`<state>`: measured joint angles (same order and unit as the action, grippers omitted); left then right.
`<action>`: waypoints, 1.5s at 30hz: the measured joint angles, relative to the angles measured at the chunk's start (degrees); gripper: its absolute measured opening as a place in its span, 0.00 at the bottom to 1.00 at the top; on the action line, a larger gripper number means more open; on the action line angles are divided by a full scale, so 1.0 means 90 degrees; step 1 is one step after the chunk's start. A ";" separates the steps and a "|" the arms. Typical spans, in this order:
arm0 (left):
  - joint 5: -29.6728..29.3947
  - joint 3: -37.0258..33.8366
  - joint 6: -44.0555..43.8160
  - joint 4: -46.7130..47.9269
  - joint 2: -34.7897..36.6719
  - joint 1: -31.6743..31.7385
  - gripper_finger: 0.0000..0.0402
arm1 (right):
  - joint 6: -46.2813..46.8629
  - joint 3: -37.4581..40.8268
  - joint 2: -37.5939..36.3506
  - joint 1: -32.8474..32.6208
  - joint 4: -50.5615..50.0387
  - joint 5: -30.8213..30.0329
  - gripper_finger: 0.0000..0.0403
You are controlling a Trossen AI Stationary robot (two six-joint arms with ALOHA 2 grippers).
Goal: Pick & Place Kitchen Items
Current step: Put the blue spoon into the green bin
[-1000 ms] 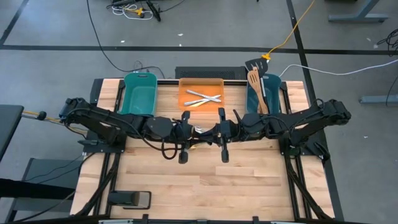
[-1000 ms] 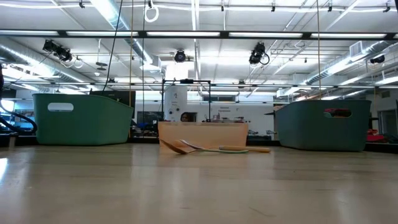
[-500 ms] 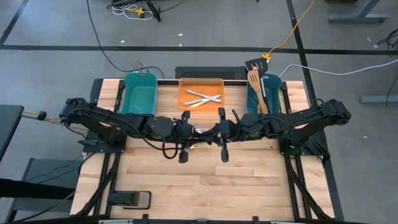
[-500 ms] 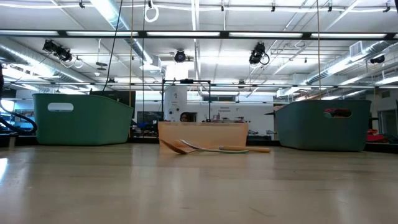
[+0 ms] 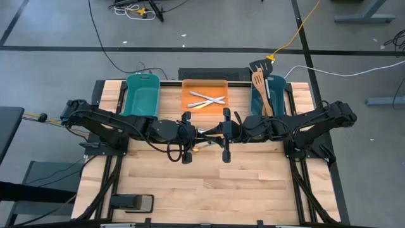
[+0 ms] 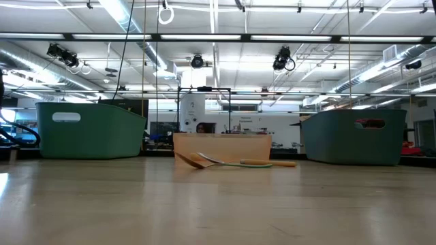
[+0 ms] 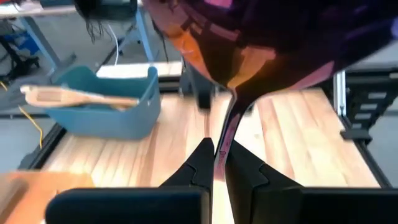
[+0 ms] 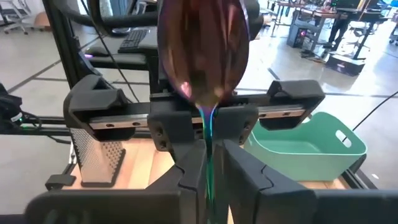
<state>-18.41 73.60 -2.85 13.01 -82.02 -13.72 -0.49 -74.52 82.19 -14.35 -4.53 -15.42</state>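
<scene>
The spoon (image 8: 202, 53), its bowl shining purple and orange, is held up off the table (image 5: 209, 183) just on the near side of the orange tray (image 5: 204, 85), in the gap where the two arms meet. The left gripper (image 7: 217, 155) is clamped narrow on its thin handle, which runs straight out between the fingertips (image 7: 202, 158) with the bowl looming close to the camera. The right gripper (image 8: 213, 155) sits around the same handle from the opposite side, facing the left one; whether it actually grips the handle I cannot tell. On the boards below the grippers, just in front of the tray, a metal spoon (image 6: 193, 160) lies flat with a second slim utensil (image 6: 248, 162) crossing it. Inside the tray lie crossed pieces of silver cutlery (image 5: 205, 98). Right of the tray stands a teal tub (image 5: 273, 85) with a wooden spatula (image 5: 259, 83) and a black turner (image 5: 256, 65) sticking out of it over the far rim. Left of the tray is another teal tub (image 5: 142, 95). A metal grater (image 8: 99, 152) stands on the table beside the left arm.
</scene>
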 joint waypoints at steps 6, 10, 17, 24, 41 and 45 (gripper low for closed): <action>-0.0212 0.0002 -0.0249 0.0661 0.0222 -0.0045 0.06 | 0.0003 0.0000 0.0000 0.0000 -0.0276 0.0132 0.11; -0.0541 0.0002 -0.0389 0.1086 0.0465 -0.0126 0.06 | 0.0162 0.0000 0.0000 0.0000 -0.0389 0.0160 0.11; -0.1228 0.0005 -0.1153 0.2506 0.1090 -0.0286 0.06 | 0.0236 0.0000 -0.0002 0.0000 -0.0624 0.0163 0.11; -0.1902 0.0005 -0.2012 0.3830 0.1698 -0.0322 0.06 | 0.0661 0.0000 -0.0002 0.0000 -0.0914 0.0165 0.11; -0.2310 0.0005 -0.3660 0.6612 0.2658 0.1120 0.06 | 0.1173 0.0002 0.0197 -0.0015 -0.1134 0.0168 0.11; -0.2271 0.0005 -0.3644 0.6779 0.2669 0.1724 0.06 | 0.1173 0.0005 0.0325 -0.0015 -0.1133 0.0294 0.11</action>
<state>-38.85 73.65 -35.65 74.03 -58.00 1.80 10.07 -74.48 85.11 -14.48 -14.73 -12.77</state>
